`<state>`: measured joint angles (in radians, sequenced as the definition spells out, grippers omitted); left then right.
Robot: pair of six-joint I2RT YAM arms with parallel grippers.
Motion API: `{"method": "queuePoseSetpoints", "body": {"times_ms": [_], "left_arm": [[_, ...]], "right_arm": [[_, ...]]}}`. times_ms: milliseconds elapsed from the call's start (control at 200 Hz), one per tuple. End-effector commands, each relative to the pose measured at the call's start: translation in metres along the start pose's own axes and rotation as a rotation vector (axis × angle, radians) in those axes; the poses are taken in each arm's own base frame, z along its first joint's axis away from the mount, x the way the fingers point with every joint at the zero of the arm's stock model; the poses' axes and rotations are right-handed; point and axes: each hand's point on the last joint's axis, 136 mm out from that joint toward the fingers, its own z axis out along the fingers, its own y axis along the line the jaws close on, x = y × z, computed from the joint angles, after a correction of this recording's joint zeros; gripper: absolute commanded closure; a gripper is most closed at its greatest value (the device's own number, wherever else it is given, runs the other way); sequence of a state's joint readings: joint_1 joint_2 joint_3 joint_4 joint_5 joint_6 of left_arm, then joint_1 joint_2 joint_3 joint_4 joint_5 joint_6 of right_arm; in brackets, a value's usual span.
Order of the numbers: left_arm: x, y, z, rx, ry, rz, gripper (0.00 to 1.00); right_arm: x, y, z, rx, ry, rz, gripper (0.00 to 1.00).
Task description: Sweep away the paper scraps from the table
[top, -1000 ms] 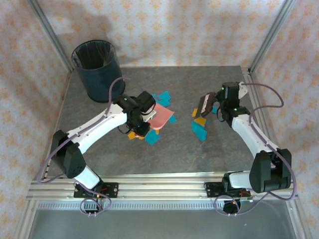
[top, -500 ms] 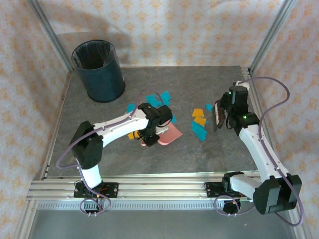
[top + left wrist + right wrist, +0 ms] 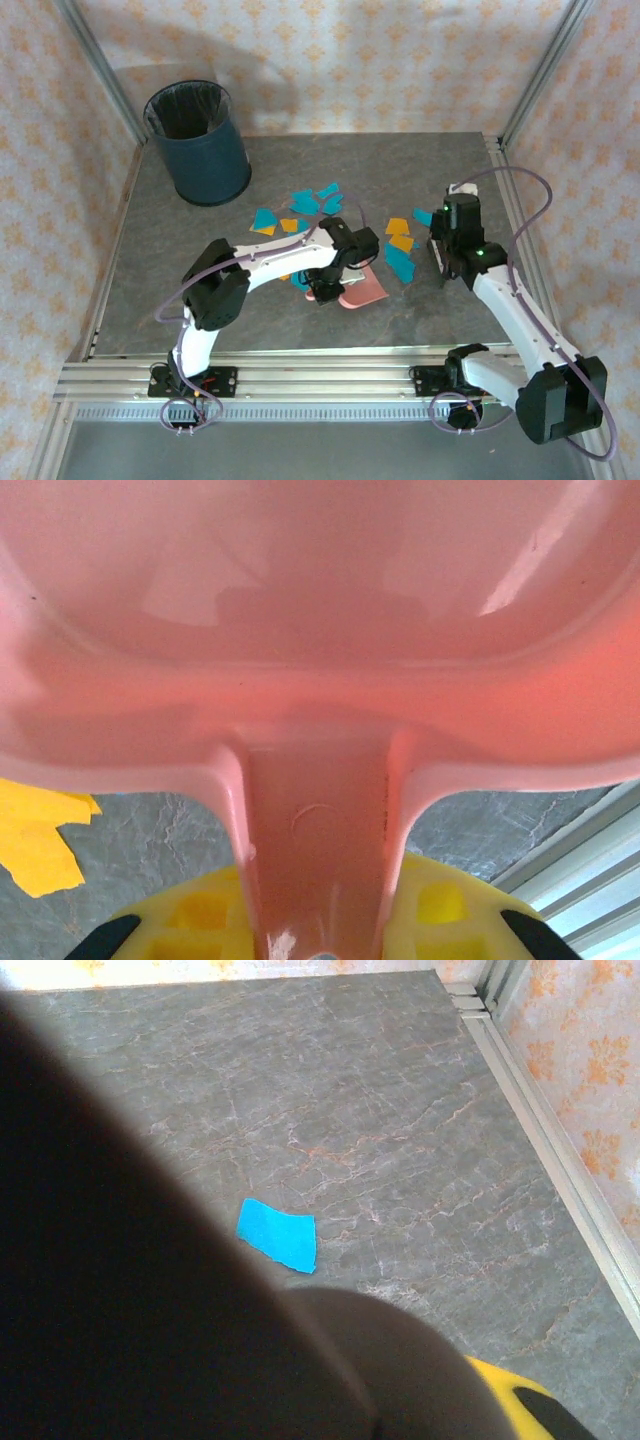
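Note:
Teal and orange paper scraps lie mid-table, one cluster (image 3: 303, 205) behind the left arm and another (image 3: 400, 250) between the two grippers. My left gripper (image 3: 337, 268) is shut on the handle of a pink dustpan (image 3: 364, 290), whose pan rests just near-left of the right cluster. In the left wrist view the dustpan handle (image 3: 318, 840) runs between my yellow fingers (image 3: 195, 912), with an orange scrap (image 3: 35, 835) at the left. My right gripper (image 3: 442, 250) is shut on a dark brush (image 3: 436, 252) at the right of the scraps. The brush (image 3: 130, 1290) blocks much of the right wrist view, and a teal scrap (image 3: 278, 1235) lies beyond it.
A dark blue round bin (image 3: 197, 140) stands at the table's far left corner. Aluminium rails (image 3: 515, 215) edge the grey table (image 3: 420, 170), and patterned walls close it in. Bare tabletop stretches along the near side (image 3: 300, 330).
The left arm has swung the dustpan right and toward the near edge, uncovering scraps behind it. The right gripper has carried the brush right, then slightly nearer.

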<state>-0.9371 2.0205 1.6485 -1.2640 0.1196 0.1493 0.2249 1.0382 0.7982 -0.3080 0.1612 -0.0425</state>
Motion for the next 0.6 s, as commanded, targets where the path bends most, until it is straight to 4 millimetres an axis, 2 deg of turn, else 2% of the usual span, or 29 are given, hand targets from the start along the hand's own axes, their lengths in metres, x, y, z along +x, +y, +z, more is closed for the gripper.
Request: {"method": "queuePoseSetpoints", "body": {"times_ms": [0,385,595], "left_arm": [[0.002,-0.005,-0.005,0.007,0.032,0.045,1.0],[-0.012,-0.016,0.006,0.071,0.074,0.052,1.0],[-0.021,-0.012,0.009,0.056,0.076,0.014,1.0]], "right_arm": [[-0.005,-0.002,-0.003,0.026,-0.047,-0.018,1.0],[0.012,0.026,-0.006,-0.082,-0.009,-0.04,1.0],[0.022,0.043,-0.011,-0.161,0.009,-0.062,1.0]]}}
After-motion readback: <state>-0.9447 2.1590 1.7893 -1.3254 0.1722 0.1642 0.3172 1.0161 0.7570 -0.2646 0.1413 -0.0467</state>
